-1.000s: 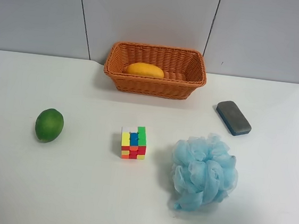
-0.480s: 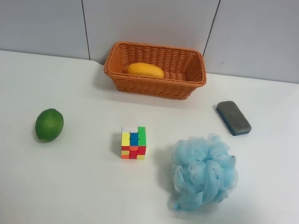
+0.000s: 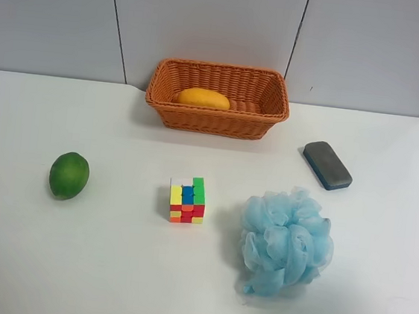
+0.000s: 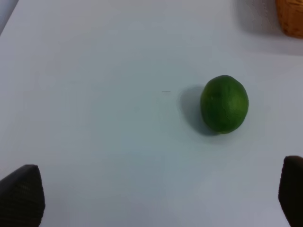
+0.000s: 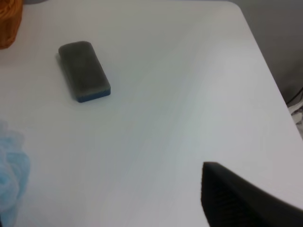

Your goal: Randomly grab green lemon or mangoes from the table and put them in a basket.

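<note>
The green lemon (image 3: 69, 175) lies on the white table (image 3: 108, 266) at the exterior high view's left. It also shows in the left wrist view (image 4: 224, 103), apart from and beyond my left gripper (image 4: 156, 201), which is open and empty with its fingertips (image 4: 21, 194) wide apart. The yellow-orange mango (image 3: 204, 98) lies inside the wicker basket (image 3: 213, 120) at the back middle. Only one dark finger (image 5: 236, 198) of my right gripper shows, with bare table beside it and nothing held. No arm shows in the exterior high view.
A coloured puzzle cube (image 3: 187, 200) stands mid-table. A light blue bath pouf (image 3: 285, 240) lies to its right. A dark grey eraser (image 3: 327, 165) with a blue base lies behind the pouf and also shows in the right wrist view (image 5: 84, 71).
</note>
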You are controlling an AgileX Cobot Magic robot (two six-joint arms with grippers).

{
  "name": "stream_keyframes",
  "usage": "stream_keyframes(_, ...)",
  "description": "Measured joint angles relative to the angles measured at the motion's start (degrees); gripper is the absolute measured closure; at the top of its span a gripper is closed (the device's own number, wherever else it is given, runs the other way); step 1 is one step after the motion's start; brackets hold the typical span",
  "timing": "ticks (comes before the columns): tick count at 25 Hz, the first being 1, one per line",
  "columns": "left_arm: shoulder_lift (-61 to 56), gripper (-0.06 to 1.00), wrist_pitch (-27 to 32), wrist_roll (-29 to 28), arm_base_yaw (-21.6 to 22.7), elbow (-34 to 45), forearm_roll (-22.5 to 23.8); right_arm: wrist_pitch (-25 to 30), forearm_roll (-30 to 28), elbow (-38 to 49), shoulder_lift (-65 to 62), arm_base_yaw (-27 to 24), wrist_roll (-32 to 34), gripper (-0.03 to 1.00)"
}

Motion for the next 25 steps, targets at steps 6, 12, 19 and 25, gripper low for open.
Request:
stream_keyframes(6,0.00,-0.05,0.00,-1.27,-4.89,0.00,0.93,0.00,0.00,0.00,0.00,0.00,0.00,0.15)
stream_keyframes(12,0.00,-0.05,0.00,-2.04,-5.20,0.00,1.50,0.00,0.00,0.00,0.00,0.00,0.00,0.15)
stream_keyframes(19,-0.20,-0.05,0.00,-2.29,-5.20,0.00,1.89,0.00,0.00,0.00,0.00,0.00,0.00,0.15)
stream_keyframes(25,-0.20,-0.05,0.00,-2.36,-5.20,0.00,1.93,0.00,0.00,0.00,0.00,0.00,0.00,0.15)
